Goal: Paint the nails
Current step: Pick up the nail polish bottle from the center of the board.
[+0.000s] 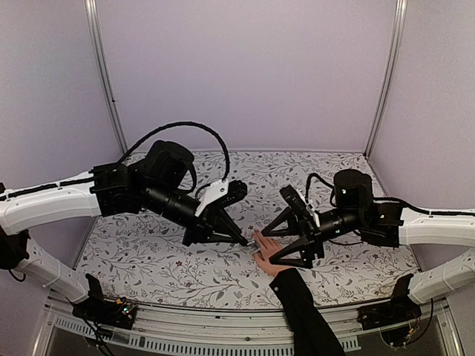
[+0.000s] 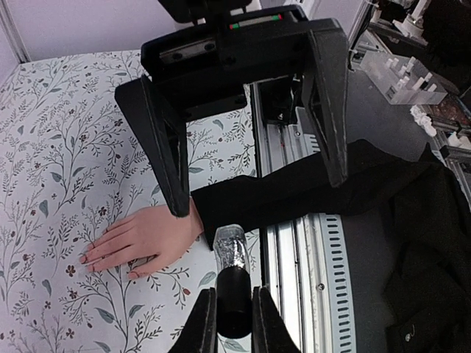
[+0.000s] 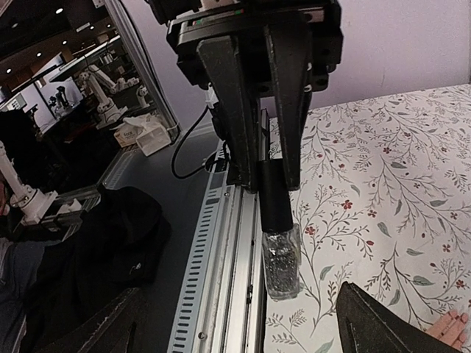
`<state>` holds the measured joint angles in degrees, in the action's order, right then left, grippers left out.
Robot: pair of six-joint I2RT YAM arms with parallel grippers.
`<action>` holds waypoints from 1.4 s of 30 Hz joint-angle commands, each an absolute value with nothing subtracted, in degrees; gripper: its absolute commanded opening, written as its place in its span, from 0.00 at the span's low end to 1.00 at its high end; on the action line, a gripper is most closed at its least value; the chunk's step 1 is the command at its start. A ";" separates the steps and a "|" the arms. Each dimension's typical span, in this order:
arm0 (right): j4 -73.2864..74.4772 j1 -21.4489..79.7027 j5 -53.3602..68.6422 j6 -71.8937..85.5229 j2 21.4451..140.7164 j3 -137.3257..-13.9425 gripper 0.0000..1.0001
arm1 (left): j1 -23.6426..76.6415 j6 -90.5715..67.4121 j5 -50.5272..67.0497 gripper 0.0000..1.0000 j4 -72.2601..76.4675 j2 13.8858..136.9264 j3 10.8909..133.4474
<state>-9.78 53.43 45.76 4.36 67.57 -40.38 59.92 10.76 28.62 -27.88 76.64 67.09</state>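
Robotics lab: background robot arms (image 3: 98, 90)

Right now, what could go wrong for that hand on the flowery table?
1. The open right tool hangs well above the person's hand. If it comes down, it might bump or pinch.
2. The left tool holds the glittery bottle only by its black cap, so the bottle could perhaps slip off and spill.
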 commanded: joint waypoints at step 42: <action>-9.31 59.59 37.49 -2.71 74.21 -45.62 0.23 | 59.30 5.79 31.75 0.00 -24.38 80.58 69.22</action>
